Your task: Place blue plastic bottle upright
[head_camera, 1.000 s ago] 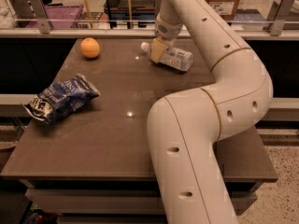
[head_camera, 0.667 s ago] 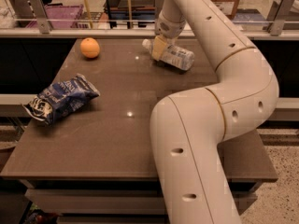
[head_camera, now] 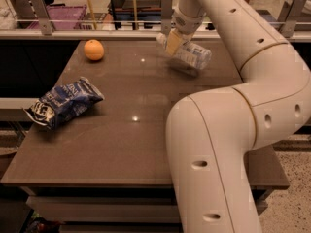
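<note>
The blue plastic bottle (head_camera: 196,56) is clear with a pale blue-and-white label. It is held tilted, its white cap pointing left, over the far right part of the brown table (head_camera: 136,144). It hangs a little above the tabletop, with its shadow under it. My gripper (head_camera: 174,42) reaches down from the long white arm and is shut on the bottle near its cap end. Its tan fingers (head_camera: 172,43) cover the bottle's neck.
An orange (head_camera: 94,49) sits at the far left of the table. A dark blue-and-white snack bag (head_camera: 63,102) lies near the left edge. My white arm (head_camera: 228,130) fills the right foreground. A railing and shelves stand behind the table's far edge.
The bottle has risen slightly off the tabletop in my gripper and shifted a little to the right. The orange and the snack bag have not moved.
</note>
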`<state>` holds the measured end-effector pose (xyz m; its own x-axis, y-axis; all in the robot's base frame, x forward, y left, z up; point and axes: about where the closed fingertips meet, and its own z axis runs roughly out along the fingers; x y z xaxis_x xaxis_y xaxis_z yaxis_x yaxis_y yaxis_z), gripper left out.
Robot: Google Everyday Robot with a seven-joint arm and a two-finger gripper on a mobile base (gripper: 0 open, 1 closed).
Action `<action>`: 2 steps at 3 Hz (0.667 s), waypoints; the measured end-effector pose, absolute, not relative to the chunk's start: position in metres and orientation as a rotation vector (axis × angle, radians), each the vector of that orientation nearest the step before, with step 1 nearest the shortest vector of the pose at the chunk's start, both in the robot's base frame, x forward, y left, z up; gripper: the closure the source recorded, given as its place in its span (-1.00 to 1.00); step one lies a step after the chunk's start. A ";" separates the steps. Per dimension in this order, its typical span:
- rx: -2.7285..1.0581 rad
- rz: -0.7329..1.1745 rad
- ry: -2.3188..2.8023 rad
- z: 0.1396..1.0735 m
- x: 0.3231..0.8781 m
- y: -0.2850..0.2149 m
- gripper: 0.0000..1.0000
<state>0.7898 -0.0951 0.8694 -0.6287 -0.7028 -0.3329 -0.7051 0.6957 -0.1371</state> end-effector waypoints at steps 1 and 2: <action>-1.046 -0.021 2.519 0.890 0.783 -0.105 1.00; -0.997 -0.036 2.456 0.914 0.775 -0.111 1.00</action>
<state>0.7749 -0.1109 0.9139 -0.6156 -0.6622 -0.4272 -0.6493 0.7335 -0.2012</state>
